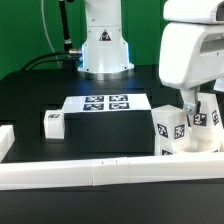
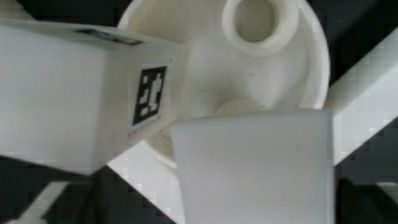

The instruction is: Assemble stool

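In the exterior view my gripper (image 1: 203, 112) hangs at the right, shut on a white leg block (image 1: 208, 119) with a tag. A second tagged leg block (image 1: 170, 128) stands just beside it. A third leg block (image 1: 53, 123) lies apart at the exterior view's left. In the wrist view the held leg block (image 2: 249, 165) fills the middle between my jaws. Behind it lies the round white seat (image 2: 214, 70) with a screw hole (image 2: 267, 22). The tagged leg block (image 2: 98, 100) rests against the seat. In the exterior view the seat is hidden behind the blocks and my hand.
The marker board (image 1: 105, 103) lies mid-table before the robot base (image 1: 105, 45). A long white rail (image 1: 90, 172) runs along the front edge, with a short one (image 1: 6, 140) at the left. The right-hand parts sit close to the front rail.
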`<state>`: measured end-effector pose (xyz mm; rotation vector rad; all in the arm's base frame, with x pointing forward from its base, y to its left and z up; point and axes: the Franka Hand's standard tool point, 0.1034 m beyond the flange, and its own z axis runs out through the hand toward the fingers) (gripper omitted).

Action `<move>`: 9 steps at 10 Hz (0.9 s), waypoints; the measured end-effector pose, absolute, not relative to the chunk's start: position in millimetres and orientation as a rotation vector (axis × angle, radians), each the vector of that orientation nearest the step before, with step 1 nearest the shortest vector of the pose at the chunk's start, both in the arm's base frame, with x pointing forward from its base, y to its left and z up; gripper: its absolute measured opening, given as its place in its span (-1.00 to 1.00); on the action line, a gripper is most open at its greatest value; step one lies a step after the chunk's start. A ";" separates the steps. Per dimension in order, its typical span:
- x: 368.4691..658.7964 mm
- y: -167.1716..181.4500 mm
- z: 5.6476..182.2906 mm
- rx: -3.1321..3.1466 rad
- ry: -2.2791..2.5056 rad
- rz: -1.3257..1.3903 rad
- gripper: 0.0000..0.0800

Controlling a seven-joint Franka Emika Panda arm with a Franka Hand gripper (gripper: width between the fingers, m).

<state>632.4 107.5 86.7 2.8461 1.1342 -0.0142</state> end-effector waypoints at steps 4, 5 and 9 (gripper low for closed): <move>633.2 107.7 87.8 2.942 0.856 0.002 -0.13; 633.2 107.7 87.8 2.978 0.721 0.007 -0.14; 634.2 111.9 86.5 3.067 -0.043 0.051 -0.14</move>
